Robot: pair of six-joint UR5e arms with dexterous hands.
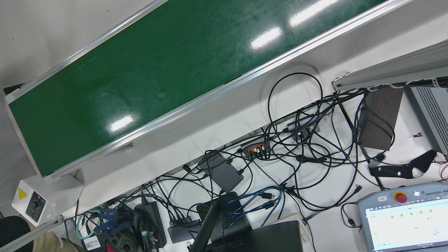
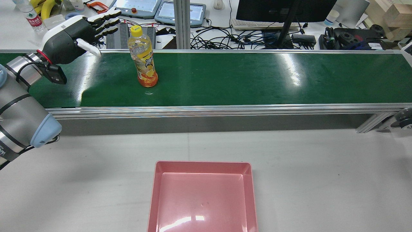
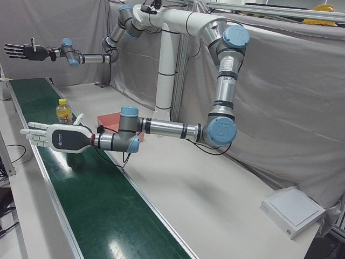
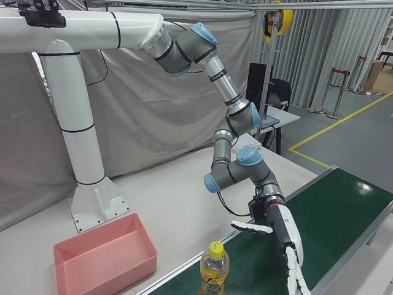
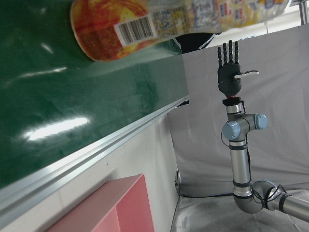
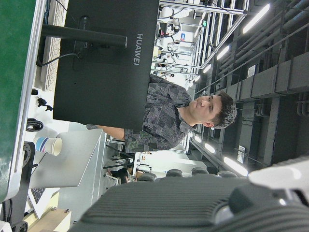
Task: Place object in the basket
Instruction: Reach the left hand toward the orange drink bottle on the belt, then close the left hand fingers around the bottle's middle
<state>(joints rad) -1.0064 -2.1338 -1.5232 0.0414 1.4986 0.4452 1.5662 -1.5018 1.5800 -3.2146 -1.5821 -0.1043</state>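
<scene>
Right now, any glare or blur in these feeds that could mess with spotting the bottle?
Rear view: ceiling-light glare streaks the green belt, but the bottle is sharp, clear of the streaks. Front view: bright glare patches on the belt, no bottle in frame. Left hand view: the bottle fills the top edge, soft and cropped. Right-front view: the bottle is cut off at the bottom edge.

One bottle (image 2: 143,58) with a yellow cap is counted on one green conveyor belt (image 2: 244,79). One pink basket (image 2: 202,196) is recorded on the table (image 2: 322,180). Two robot arms are listed, each with one hand: left hand (image 2: 75,35), right hand (image 3: 24,52). One person (image 6: 164,118) is noted beyond one monitor (image 6: 104,63).
</scene>
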